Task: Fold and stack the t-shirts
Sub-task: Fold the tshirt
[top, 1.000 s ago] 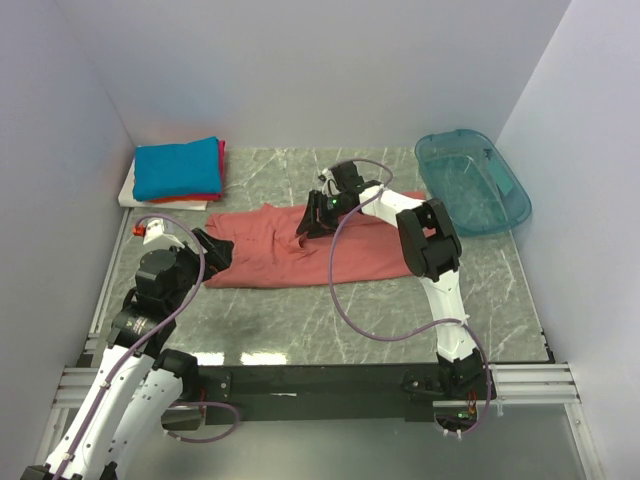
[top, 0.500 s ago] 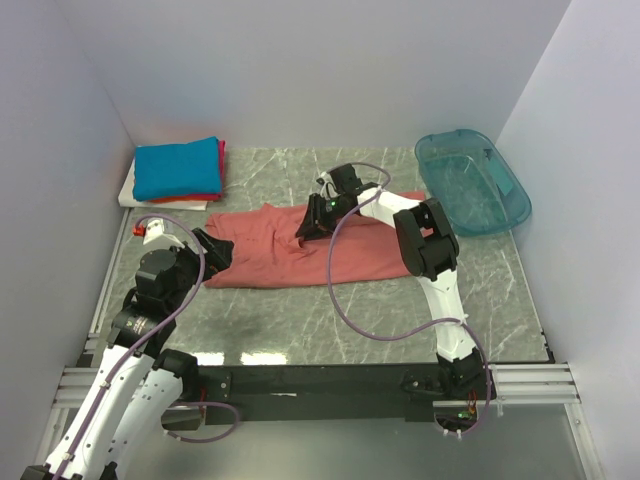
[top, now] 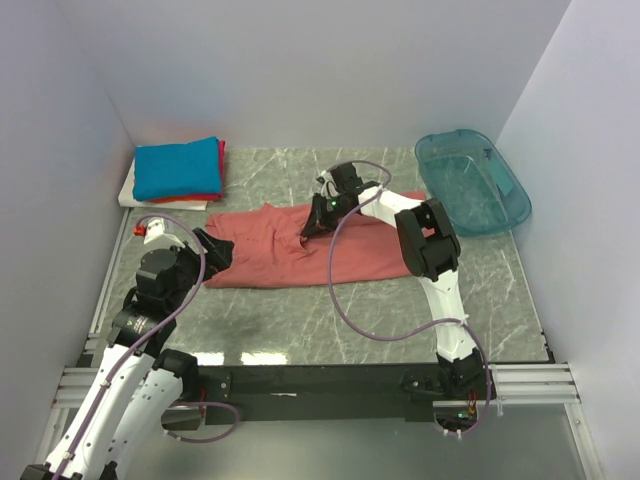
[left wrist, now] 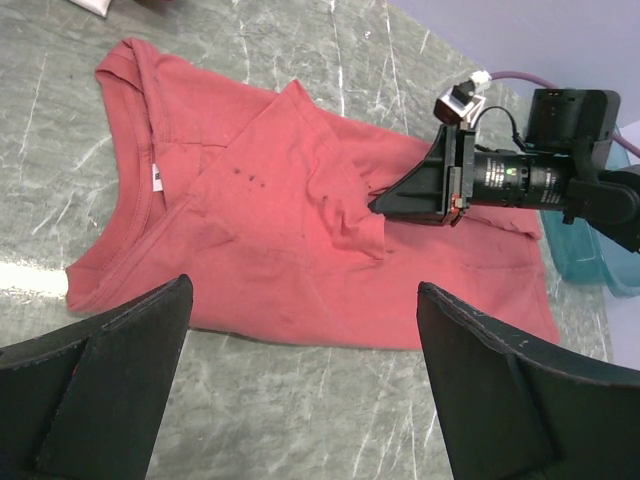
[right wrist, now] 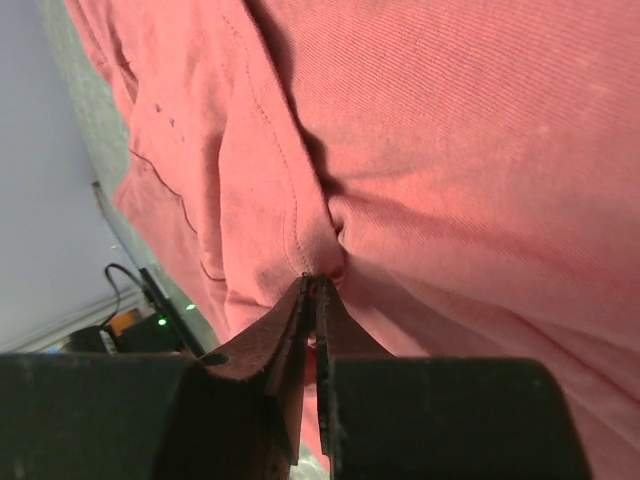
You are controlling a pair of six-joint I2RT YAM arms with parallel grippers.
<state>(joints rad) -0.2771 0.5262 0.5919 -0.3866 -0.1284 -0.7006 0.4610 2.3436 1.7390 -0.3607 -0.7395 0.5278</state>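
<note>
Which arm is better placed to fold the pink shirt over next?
Right. The right gripper is shut on a pinch of the salmon-pink t-shirt; the left gripper hangs open above it, holding nothing.

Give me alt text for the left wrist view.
The right end effector pinches a fold in the middle of the pink shirt, which lies spread on the table. The left end effector is open in the foreground.

Matt cloth t-shirt point(top: 265, 258), glossy table point(top: 500, 285)
</note>
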